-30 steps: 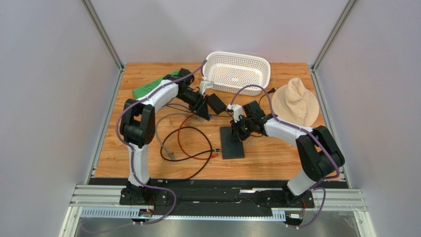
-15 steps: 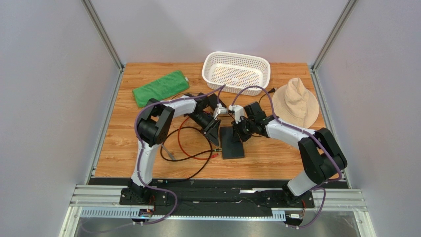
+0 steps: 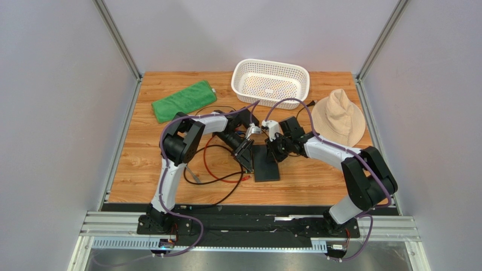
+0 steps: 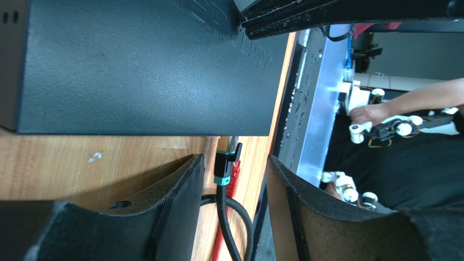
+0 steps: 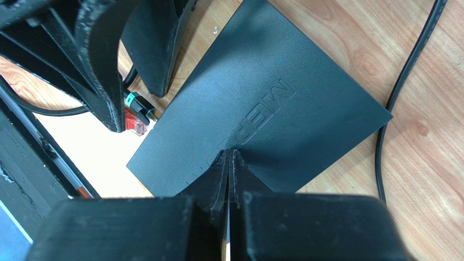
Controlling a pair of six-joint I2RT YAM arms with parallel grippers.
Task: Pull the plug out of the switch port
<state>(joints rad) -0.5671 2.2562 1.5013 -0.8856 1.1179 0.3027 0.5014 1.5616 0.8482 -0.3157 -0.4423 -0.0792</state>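
The switch (image 3: 267,167) is a flat matte-black slab lying on the wooden table; it also shows in the left wrist view (image 4: 141,65) and the right wrist view (image 5: 261,109). A black plug with a teal band (image 4: 225,166) sits in the switch's left edge, with a red plug (image 4: 236,175) beside it; the black plug also shows in the right wrist view (image 5: 139,103). My left gripper (image 3: 247,156) is open, with one finger on each side of the black plug (image 4: 234,163), not touching it. My right gripper (image 3: 274,151) is shut, its tips pressed down on the switch top (image 5: 229,155).
Black and red cables (image 3: 218,169) loop on the table left of the switch. A white basket (image 3: 270,83), a green cloth (image 3: 184,100) and a beige hat (image 3: 339,117) lie at the back. A thin black cord (image 5: 403,81) runs right of the switch.
My left arm has swung from the back of the table down to the switch's left edge, and its open gripper now straddles the plug. The right gripper has stayed on the switch.
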